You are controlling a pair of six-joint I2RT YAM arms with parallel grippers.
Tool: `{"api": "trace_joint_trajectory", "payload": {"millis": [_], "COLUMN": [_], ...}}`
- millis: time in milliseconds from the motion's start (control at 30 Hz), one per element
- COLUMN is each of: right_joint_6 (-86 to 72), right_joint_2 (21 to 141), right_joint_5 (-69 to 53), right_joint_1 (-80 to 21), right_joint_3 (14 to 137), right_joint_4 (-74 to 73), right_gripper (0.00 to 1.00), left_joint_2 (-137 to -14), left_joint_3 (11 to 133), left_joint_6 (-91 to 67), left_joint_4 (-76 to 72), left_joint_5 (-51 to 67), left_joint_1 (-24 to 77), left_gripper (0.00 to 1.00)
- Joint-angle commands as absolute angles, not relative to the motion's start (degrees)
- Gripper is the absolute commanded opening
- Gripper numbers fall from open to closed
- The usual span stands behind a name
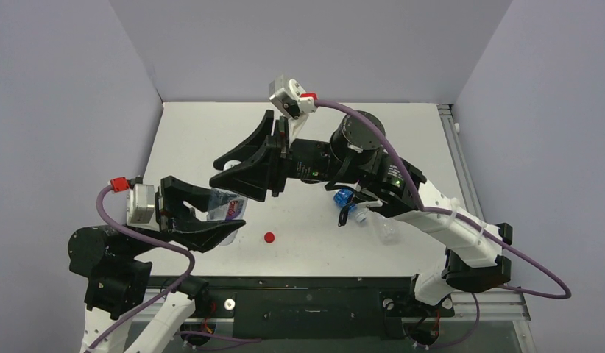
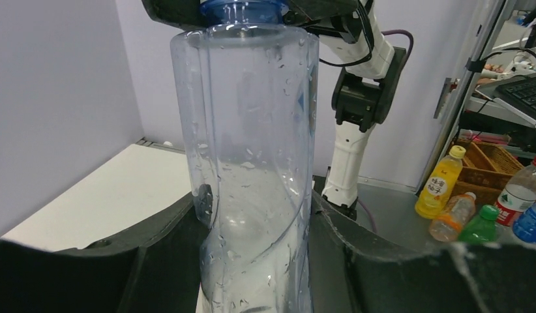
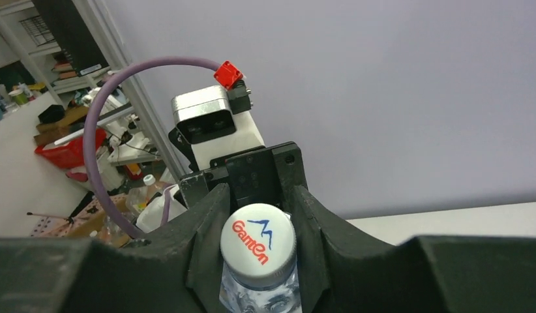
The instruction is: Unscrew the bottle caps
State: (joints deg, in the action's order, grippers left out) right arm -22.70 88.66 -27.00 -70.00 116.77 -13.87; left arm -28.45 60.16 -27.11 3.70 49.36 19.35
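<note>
My left gripper (image 1: 220,215) is shut on the body of a clear bottle (image 2: 252,163), holding it upright above the table; wet droplets cling inside it. In the top view the bottle's labelled part (image 1: 230,206) and some of its clear body show. My right gripper (image 3: 257,244) comes in from above and is shut on this bottle's white cap (image 3: 257,242), which carries a red and blue logo. From the top view that cap shows between the right gripper's fingers. A loose red cap (image 1: 269,237) lies on the white table. A blue label (image 1: 344,196) sits on a bottle lying under the right arm.
A second clear bottle (image 1: 382,228) lies on the table beside the blue-labelled one, under my right forearm. Grey walls close in the table (image 1: 189,140) on three sides. Off the table, a yellow drink bottle (image 2: 441,189) and other bottles stand near a wicker basket (image 2: 490,166).
</note>
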Motion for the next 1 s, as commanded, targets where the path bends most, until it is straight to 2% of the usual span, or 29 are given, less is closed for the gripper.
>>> {"api": "trace_joint_trajectory", "payload": {"millis": [0,33,67,133,300,400,533,967], "right_joint_6": [-22.3,-21.11,-20.35,-18.6,-16.84,-17.97,-19.5,-23.36], "right_joint_2": [85.93,85.46,84.51,84.11,87.89,93.46,95.52,97.1], "right_joint_5": [-26.25,-21.12,-10.73,2.66,19.88,26.32,27.79,19.89], "right_joint_1": [-71.38,-71.64,-72.53,-74.3,-79.18,-80.02,-79.91,-77.95], "right_joint_3": [119.67,118.91,118.65,118.53,125.45,133.75,134.59,132.84], "right_joint_4": [-14.92,-16.72,-17.67,-21.0,-28.18,-35.19,-35.05,-30.99], "right_gripper": [0.37,0.49,0.64,0.74,0.8,0.81,0.75,0.52], "left_joint_2": [-30.75,-30.45,-30.3,-29.83,-28.39,-27.72,-27.16,-26.34], "left_joint_3": [60.07,59.92,59.43,58.6,56.19,54.83,54.48,52.62], "left_joint_6": [-30.04,-28.21,-26.89,-22.42,-9.7,-6.05,-3.96,-0.3], "left_joint_4": [4.1,4.38,4.96,5.9,6.8,6.59,6.89,6.83], "left_joint_5": [46.44,45.63,43.69,40.06,31.79,27.44,27.09,30.61], "left_joint_1": [18.9,18.9,18.9,18.96,18.98,18.97,18.96,18.98], "left_gripper": [0.34,0.34,0.33,0.32,0.33,0.33,0.32,0.32]}}
